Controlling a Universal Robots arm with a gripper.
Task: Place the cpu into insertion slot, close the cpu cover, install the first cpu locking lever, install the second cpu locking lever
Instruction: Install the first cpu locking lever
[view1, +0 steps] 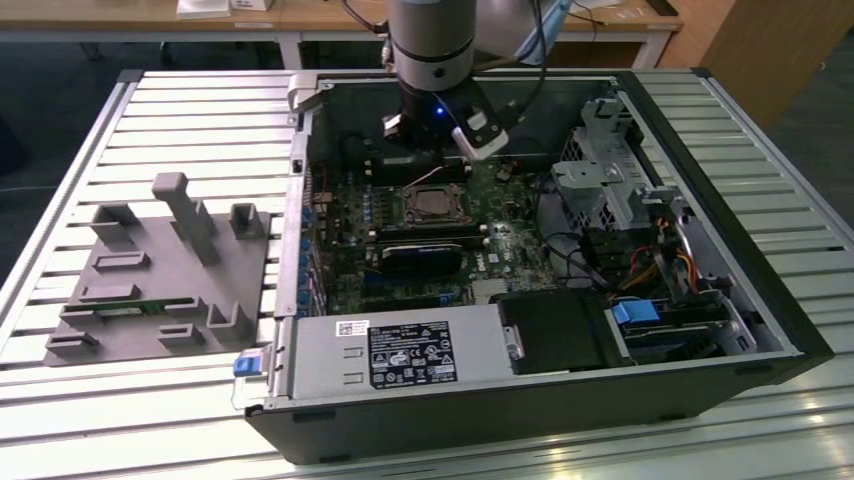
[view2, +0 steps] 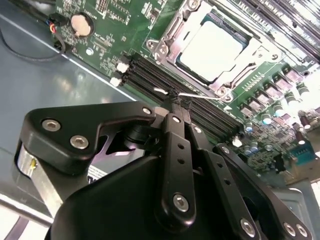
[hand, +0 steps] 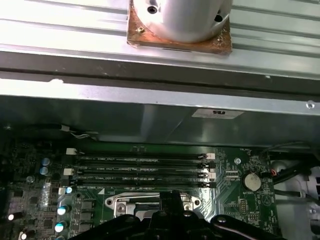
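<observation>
Arm (view1: 430, 40) upright above motherboard (view2: 102, 22); end effector (view2: 176, 104) pinched together, tips near cpu cover (view2: 166, 46).

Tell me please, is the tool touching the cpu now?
Apart. In the second wrist view the tool ends over the memory slots, and the rim of the cpu cover lies between its tip and the cpu.

Slatted metal table (view1: 747, 110); wooden desks (view1: 334, 15) behind; floor (view1: 54, 70) prob. dark carpet.
</observation>
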